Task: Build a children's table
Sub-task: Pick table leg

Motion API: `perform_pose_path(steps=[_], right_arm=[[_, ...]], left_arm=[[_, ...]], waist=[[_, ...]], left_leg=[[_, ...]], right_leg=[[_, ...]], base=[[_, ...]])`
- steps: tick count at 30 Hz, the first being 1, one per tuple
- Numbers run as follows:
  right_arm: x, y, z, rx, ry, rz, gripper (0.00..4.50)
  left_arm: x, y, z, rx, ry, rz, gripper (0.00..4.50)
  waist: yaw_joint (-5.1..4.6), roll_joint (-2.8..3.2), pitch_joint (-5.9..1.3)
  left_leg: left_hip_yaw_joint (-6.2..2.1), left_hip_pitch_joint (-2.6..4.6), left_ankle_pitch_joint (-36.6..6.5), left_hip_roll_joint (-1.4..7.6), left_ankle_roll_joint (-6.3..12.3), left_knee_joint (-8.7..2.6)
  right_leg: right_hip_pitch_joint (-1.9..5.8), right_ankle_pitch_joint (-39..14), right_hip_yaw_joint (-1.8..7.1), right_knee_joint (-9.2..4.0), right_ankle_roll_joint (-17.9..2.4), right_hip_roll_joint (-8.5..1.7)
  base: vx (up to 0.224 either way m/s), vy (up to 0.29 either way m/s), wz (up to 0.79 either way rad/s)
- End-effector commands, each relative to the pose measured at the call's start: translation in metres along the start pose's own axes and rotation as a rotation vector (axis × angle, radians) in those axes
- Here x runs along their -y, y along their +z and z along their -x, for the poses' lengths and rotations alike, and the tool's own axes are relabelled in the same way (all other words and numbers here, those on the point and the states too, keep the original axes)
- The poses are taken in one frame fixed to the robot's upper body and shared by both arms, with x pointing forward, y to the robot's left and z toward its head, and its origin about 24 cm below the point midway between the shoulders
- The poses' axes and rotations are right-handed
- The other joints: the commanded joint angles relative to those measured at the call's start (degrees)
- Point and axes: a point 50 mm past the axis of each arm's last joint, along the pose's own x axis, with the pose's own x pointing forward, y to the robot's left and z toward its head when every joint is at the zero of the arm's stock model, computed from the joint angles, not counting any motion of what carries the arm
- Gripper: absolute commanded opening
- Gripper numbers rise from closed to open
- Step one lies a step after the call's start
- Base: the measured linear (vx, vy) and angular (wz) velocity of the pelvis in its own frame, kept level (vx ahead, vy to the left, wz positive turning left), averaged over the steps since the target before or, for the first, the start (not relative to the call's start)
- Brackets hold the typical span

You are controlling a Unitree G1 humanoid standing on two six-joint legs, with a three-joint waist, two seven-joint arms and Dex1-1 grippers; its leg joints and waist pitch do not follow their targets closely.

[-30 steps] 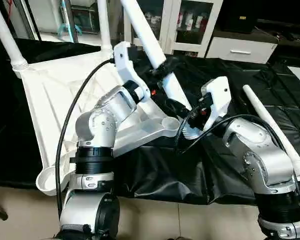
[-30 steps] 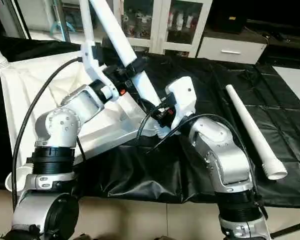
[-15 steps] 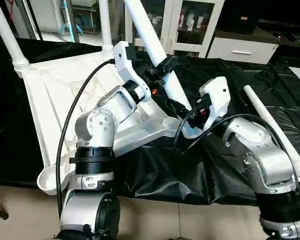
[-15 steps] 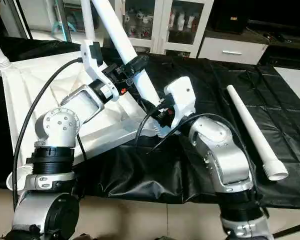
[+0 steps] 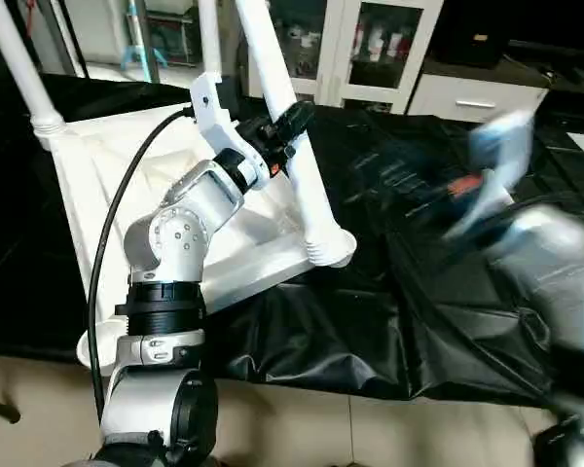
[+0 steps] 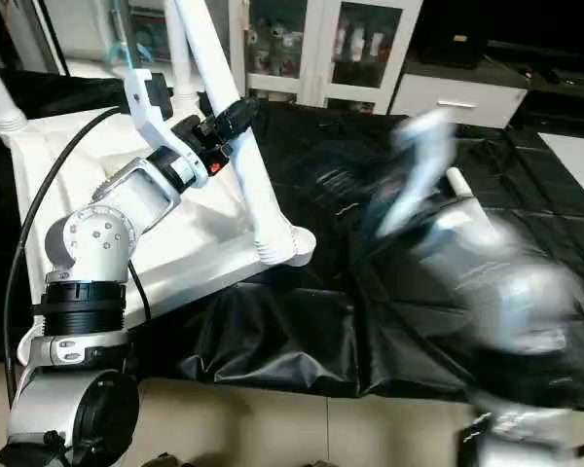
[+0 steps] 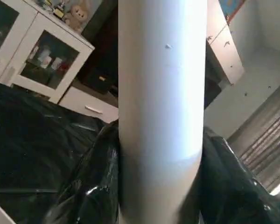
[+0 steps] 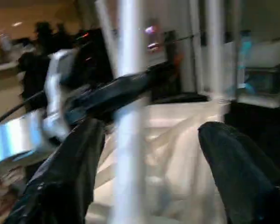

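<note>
The left gripper point(image 5: 290, 125) clamps the leg point(image 5: 287, 146), which leans slightly with its foot at the tabletop point(image 5: 88, 195) corner socket point(image 5: 331, 248); the right gripper point(image 8: 149, 154) stands apart, nearby.

No readable text, label, brand or number made out on anything; no sign seen either.

Tilted white leg point(image 5: 290, 146) at upturned tabletop's point(image 5: 107, 185) corner socket point(image 5: 328, 249)
</note>
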Motion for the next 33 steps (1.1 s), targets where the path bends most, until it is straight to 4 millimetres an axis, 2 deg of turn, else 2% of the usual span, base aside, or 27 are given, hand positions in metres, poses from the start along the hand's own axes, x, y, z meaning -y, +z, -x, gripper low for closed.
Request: perform_pose_path(steps=[1,2,3,4,5,8,9,10,11,15,16,21,22,23,24,26,27,28,29,31,32,33], right_arm=[[0.01,-0.002,0.005,-0.067,-0.064,-0.018,3.86],[0.012,-0.002,0.006,-0.085,-0.077,-0.015,4.0],[0.013,-0.003,0.007,-0.103,-0.08,-0.012,4.0],[0.012,-0.004,0.007,-0.11,-0.073,-0.014,4.07],[0.01,-0.005,0.006,-0.135,-0.047,-0.028,4.29],[0.004,-0.007,0.004,-0.148,0.012,-0.062,4.48],[-0.002,-0.01,0.001,-0.175,0.043,-0.047,4.5],[-0.002,-0.01,0.001,-0.176,0.044,-0.047,4.5],[-0.006,-0.014,-0.002,-0.204,0.069,-0.024,4.5],[-0.015,-0.024,-0.01,-0.25,0.095,-0.01,4.5],[-0.016,-0.027,-0.013,-0.267,0.087,0.002,4.5],[-0.02,-0.035,-0.02,-0.297,0.077,0.031,4.5],[-0.021,-0.035,-0.02,-0.292,0.084,0.023,4.5],[-0.021,-0.032,-0.019,-0.275,0.096,0.008,4.5],[-0.02,-0.028,-0.016,-0.251,0.116,-0.009,4.5],[-0.019,-0.021,-0.011,-0.219,0.158,-0.038,4.5],[-0.018,-0.019,-0.01,-0.214,0.167,-0.045,4.5],[-0.017,-0.014,-0.005,-0.2,0.206,-0.073,4.5],[-0.017,-0.012,-0.002,-0.196,0.226,-0.086,4.5],[-0.017,-0.01,0.001,-0.194,0.255,-0.108,4.5],[-0.018,-0.01,0.004,-0.196,0.286,-0.136,4.5],[-0.019,-0.011,0.005,-0.204,0.304,-0.15,4.5]], left_arm=[[0.012,0.005,-0.004,0.011,-0.041,-0.02,1.84],[0.012,0.005,-0.003,0.012,-0.044,-0.019,1.84],[0.012,0.005,-0.003,0.014,-0.044,-0.017,1.84],[0.013,0.004,-0.003,0.014,-0.045,-0.016,1.84],[0.014,0.003,-0.004,0.013,-0.049,-0.013,1.84],[0.016,0.002,-0.004,0.012,-0.054,-0.014,1.84],[0.016,0.003,-0.003,0.012,-0.053,-0.016,1.84],[0.016,0.003,-0.003,0.012,-0.053,-0.016,1.84],[0.016,0.003,-0.003,0.012,-0.054,-0.015,1.84],[0.018,0.001,-0.003,0.005,-0.06,-0.018,1.84],[0.018,0.0,-0.003,0.004,-0.062,-0.019,1.84],[0.021,0.001,-0.003,0.003,-0.084,-0.018,1.84],[0.023,0.002,-0.003,0.003,-0.11,-0.016,1.84],[0.028,0.002,-0.001,-0.002,-0.204,0.003,1.84],[0.036,0.004,0.004,0.002,-0.35,0.036,1.84],[0.046,0.011,0.015,0.029,-0.566,0.116,1.84],[0.047,0.013,0.018,0.04,-0.611,0.127,1.84],[0.05,0.019,0.026,0.058,-0.746,0.176,1.84],[0.051,0.021,0.029,0.054,-0.801,0.198,1.84],[0.05,0.024,0.032,0.057,-0.853,0.204,1.84],[0.048,0.024,0.03,0.049,-0.857,0.197,1.84],[0.047,0.024,0.029,0.037,-0.857,0.188,1.83]], waist=[[0.02,-0.25,-4.39],[0.16,-0.32,-4.39],[0.06,-0.67,-4.41],[0.13,-0.54,-4.39],[0.11,-0.95,-4.45],[0.18,-0.71,-4.4],[0.16,-0.71,-4.39],[0.26,-1.09,-4.43],[0.24,-0.94,-4.38],[0.34,-1.06,-4.33],[0.34,-0.92,-4.3],[0.38,-1.08,-4.28],[0.44,-1.05,-4.31],[0.48,-1.22,-4.39],[0.6,-1.09,-4.4],[0.75,-0.84,-4.43],[0.69,-0.95,-4.39],[0.67,-0.67,-4.38],[0.63,-0.38,-4.31],[0.49,-0.53,-4.17],[0.52,0.38,-4.02],[0.39,0.09,-4.0]], left_leg=[[0.4,0.46,-6.54,0.38,2.32,-3.5],[0.36,0.4,-6.03,0.34,2.15,-3.5],[0.45,0.34,-5.96,0.33,2.18,-3.43],[0.41,0.27,-5.73,0.32,2.22,-3.45],[0.39,0.22,-5.63,0.35,2.49,-3.39],[0.4,0.32,-5.87,0.46,3.15,-3.38],[0.39,0.3,-5.81,0.46,3.17,-3.38],[0.33,0.25,-5.58,0.58,3.12,-3.4],[0.36,0.26,-5.37,0.59,3.04,-3.37],[0.39,0.25,-5.5,0.57,2.95,-3.4],[0.35,0.27,-5.44,0.61,2.55,-3.45],[0.32,0.26,-6.27,0.56,1.42,-3.58],[0.28,0.26,-6.26,0.58,1.37,-3.6],[0.3,0.18,-5.57,0.52,1.56,-3.56],[0.31,0.22,-5.2,0.47,1.59,-3.56],[0.37,0.22,-4.29,0.53,1.73,-3.54],[0.48,0.19,-4.22,0.41,1.83,-3.48],[0.51,0.28,-4.9,0.33,2.35,-3.42],[0.48,0.31,-5.31,0.38,2.81,-3.5],[0.51,0.38,-6.97,0.5,2.8,-3.6],[0.36,0.48,-8.26,0.52,2.17,-3.77],[0.43,0.56,-8.98,0.52,1.92,-3.79]], right_leg=[[3.59,-9.82,1.73,-3.74,-11.12,-1.72],[3.7,-10.18,1.66,-3.78,-10.95,-1.7],[3.67,-10.31,1.7,-3.83,-10.83,-1.69],[3.68,-10.69,1.67,-3.79,-10.65,-1.74],[3.77,-11.06,1.63,-3.81,-10.32,-1.8],[3.57,-11.63,1.63,-3.9,-10.39,-1.82],[3.56,-11.66,1.62,-3.9,-10.37,-1.79],[3.58,-11.89,1.57,-3.78,-10.25,-1.88],[3.47,-11.83,1.6,-3.82,-10.16,-1.89],[3.39,-12.41,1.64,-3.91,-9.58,-1.88],[3.32,-12.71,1.65,-3.92,-9.41,-1.87],[3.25,-13.6,1.67,-4.02,-8.74,-1.87],[3.3,-13.33,1.65,-3.98,-8.68,-1.91],[3.36,-12.49,1.66,-3.85,-8.68,-1.92],[3.34,-12.17,1.68,-3.74,-8.91,-1.99],[3.27,-9.92,1.71,-3.25,-10.62,-1.96],[3.27,-9.23,1.69,-3.22,-11.12,-1.87],[3.29,-8.24,1.63,-3.17,-11.91,-1.72],[3.35,-7.93,1.65,-3.1,-12.38,-1.7],[3.39,-9.76,1.61,-3.46,-12.27,-1.73],[3.33,-11.65,1.57,-3.75,-11.88,-1.78],[3.29,-12.61,1.56,-4.04,-11.54,-1.75]], base=[[0.0,0.0,0.0],[0.0,0.0,0.0],[0.0,0.0,0.0],[0.0,0.0,0.0],[0.0,0.0,0.0],[0.0,0.0,0.0],[0.0,0.0,0.0],[0.0,0.0,0.0],[0.0,0.0,0.0],[0.0,0.0,0.0],[0.0,0.0,0.0],[0.0,0.0,0.0],[0.0,0.0,0.0],[0.0,0.0,0.0],[0.0,0.0,0.0],[0.0,0.0,0.0],[0.0,0.0,0.0],[0.0,0.0,0.0],[0.0,0.0,0.0],[0.0,0.0,0.0],[0.0,0.0,0.0],[0.0,0.0,0.0]])
